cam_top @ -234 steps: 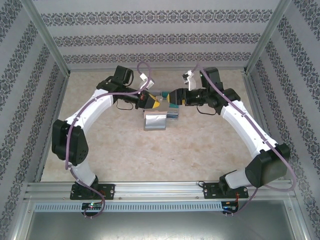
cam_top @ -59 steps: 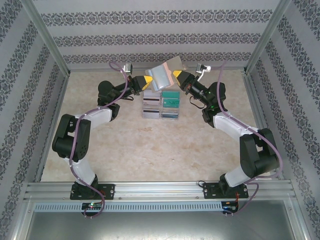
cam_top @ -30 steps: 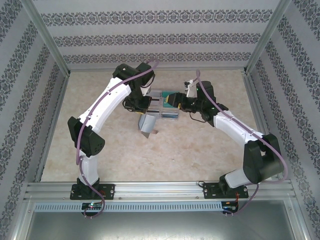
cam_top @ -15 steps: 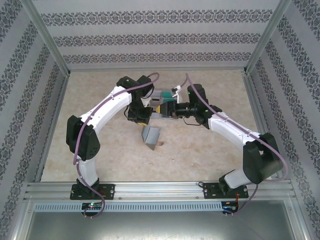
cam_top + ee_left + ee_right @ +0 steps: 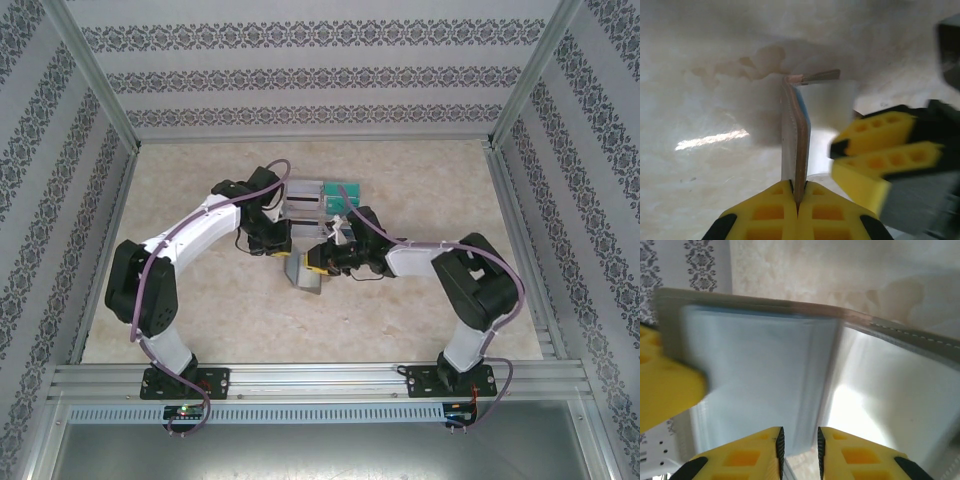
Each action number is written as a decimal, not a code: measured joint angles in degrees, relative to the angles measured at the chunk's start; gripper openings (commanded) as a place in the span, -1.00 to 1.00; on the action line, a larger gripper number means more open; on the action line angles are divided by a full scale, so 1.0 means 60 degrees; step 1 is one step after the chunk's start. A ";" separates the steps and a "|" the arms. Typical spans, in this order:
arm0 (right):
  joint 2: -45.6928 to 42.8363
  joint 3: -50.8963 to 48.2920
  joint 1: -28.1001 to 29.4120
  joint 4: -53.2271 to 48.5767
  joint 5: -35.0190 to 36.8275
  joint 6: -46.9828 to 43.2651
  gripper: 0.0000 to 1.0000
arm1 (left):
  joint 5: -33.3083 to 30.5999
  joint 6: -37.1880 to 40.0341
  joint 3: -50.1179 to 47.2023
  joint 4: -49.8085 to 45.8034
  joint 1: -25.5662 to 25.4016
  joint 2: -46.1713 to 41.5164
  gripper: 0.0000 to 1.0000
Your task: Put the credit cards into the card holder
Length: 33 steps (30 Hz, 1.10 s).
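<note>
Seen from above, the left gripper (image 5: 281,250) and the right gripper (image 5: 320,262) meet over the middle of the table (image 5: 200,320), with the grey card holder (image 5: 302,274) between them, nearer the arm bases than the clear tray (image 5: 318,186). The credit cards lie in that tray, a teal one (image 5: 347,194) to the right and a white-grey one with a dark stripe (image 5: 300,196) to the left. No card is in either gripper.

At the left wrist, the left gripper (image 5: 797,192) is clenched tight on one end of the card holder (image 5: 796,145), which stands edge-on above the table, a strip of blue lining showing along the fold. The right gripper (image 5: 840,159) comes in from the side, just beside the wallet.

At the right wrist, the card holder (image 5: 760,370) lies spread open, its bluish-grey pockets facing the camera and looking empty. A yellow finger (image 5: 665,390) of the left gripper pins its far corner. The right gripper (image 5: 799,440) has its jaws a little apart at the wallet's lower edge; whether they have pinched it I cannot tell.

My reading is that the task is at its very start: the wallet is being held and opened, and every card has yet to be fetched from the tray and slid into a pocket
</note>
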 measured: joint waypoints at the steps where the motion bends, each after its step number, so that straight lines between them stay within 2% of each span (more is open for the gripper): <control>1: 0.0197 0.0018 0.0007 0.0124 0.0011 0.0091 -0.50 | 0.0076 -0.0044 -0.0047 0.0175 0.0000 -0.0004 -1.00; 4: 0.0729 0.0069 0.0062 0.0306 0.0146 0.0168 -0.54 | 0.0237 -0.0200 -0.0463 0.0754 0.0000 -0.0087 -1.00; 8: 0.0809 0.0066 0.0015 0.0106 0.0546 0.0015 -0.53 | 0.0310 -0.0495 -0.1978 0.1807 0.0197 -0.0495 -1.00; 13: 0.0761 0.0135 -0.0087 -0.0696 0.1013 -0.0605 -0.52 | 0.0164 -0.0594 -0.3399 0.2492 0.0729 -0.0514 -0.52; 21: 0.0787 0.0324 -0.0080 -0.1184 0.1096 -0.1002 -0.52 | -0.0492 -0.0299 -0.3617 0.2597 0.0892 -0.0175 0.13; 23: 0.0787 0.0393 -0.0076 -0.1315 0.1115 -0.1056 -0.52 | -0.0707 -0.0164 -0.3592 0.2543 0.1016 -0.0175 0.23; 26: 0.0787 0.0506 -0.0058 -0.1541 0.1126 -0.1115 -0.51 | -0.1013 0.0098 -0.3257 0.2124 0.1195 -0.0175 0.26; 33: 0.0495 0.0925 0.0000 -0.2036 0.1115 -0.1115 -0.49 | -0.1282 0.0590 -0.1315 0.1581 0.1311 -0.0321 0.26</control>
